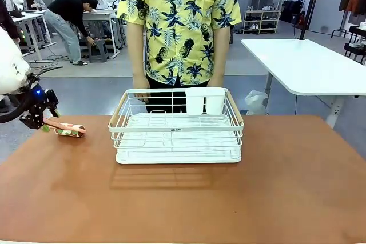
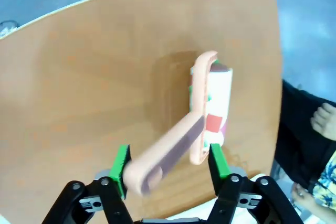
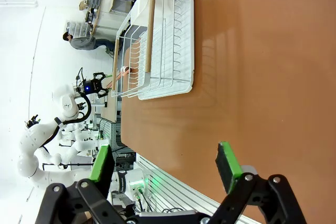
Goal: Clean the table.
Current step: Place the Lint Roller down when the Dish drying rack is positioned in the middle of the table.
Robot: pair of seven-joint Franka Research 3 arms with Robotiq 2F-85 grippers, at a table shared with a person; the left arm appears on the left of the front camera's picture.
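Though smooth reddish-brown, the table [image 1: 286, 187] looks faintly smeared.

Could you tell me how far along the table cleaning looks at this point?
Early, it seems. The lint roller lies on the table near its left edge, its handle between the left claw's open fingers, not gripped. No wiping shows yet. The rack stands mid-table. The right claw hangs open above the table.

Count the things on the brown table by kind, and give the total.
Lint roller: 1
White wire rack: 1
White cup holder inside the rack: 1
Total: 3
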